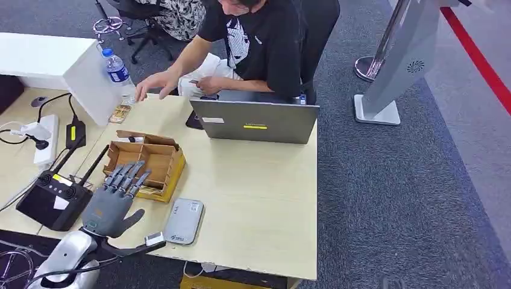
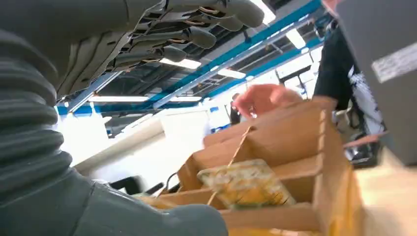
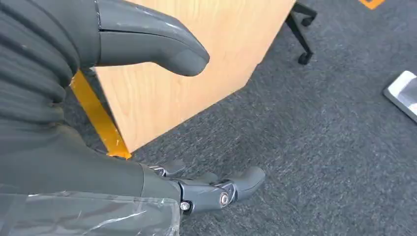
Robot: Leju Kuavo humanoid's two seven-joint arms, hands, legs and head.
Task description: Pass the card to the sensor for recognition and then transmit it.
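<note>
A yellow-green card [image 2: 246,184] lies in a compartment of the brown cardboard box [image 1: 172,174] on the table; the left wrist view looks into this box [image 2: 305,147] from close by. My left hand [image 1: 111,205] hovers at the box's near edge. Its fingers [image 2: 187,37] stretch out over the box, apart, and hold nothing. The flat grey sensor [image 1: 184,221] lies on the table just right of that hand, near the front edge. My right hand [image 3: 74,147] hangs beside the table over the carpet, fingers apart and empty.
A grey laptop [image 1: 256,120] stands at the table's far side, and behind it sits a person [image 1: 253,36] with one hand [image 1: 153,84] reaching onto the table. A water bottle [image 1: 115,67], a black controller [image 1: 54,198] and a white power strip [image 1: 45,138] stand to the left.
</note>
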